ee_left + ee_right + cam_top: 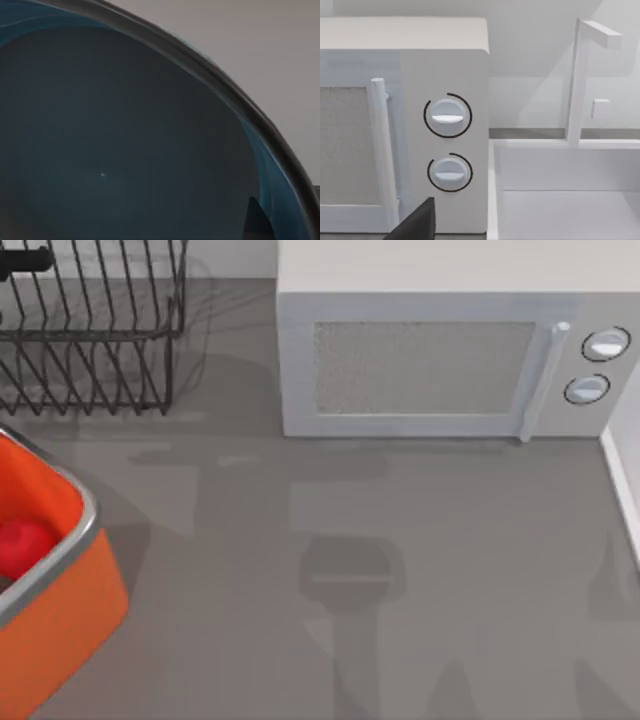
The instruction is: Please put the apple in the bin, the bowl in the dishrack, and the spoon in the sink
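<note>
Filling the left wrist view, the bowl (125, 150) shows its teal inside close up; whether the left gripper holds it cannot be told. Grey countertop (400, 570) spans the top view, a white microwave (440, 350) upper right, the orange bin (60, 590) lower left holding the apple (22, 545), the dishrack (90, 330) upper left. Beside the microwave, the right wrist view shows the white sink (565, 200) and faucet (580, 75).

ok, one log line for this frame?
apple: in bin | bowl: close before left wrist camera, not in dishrack | sink: beside microwave
</note>
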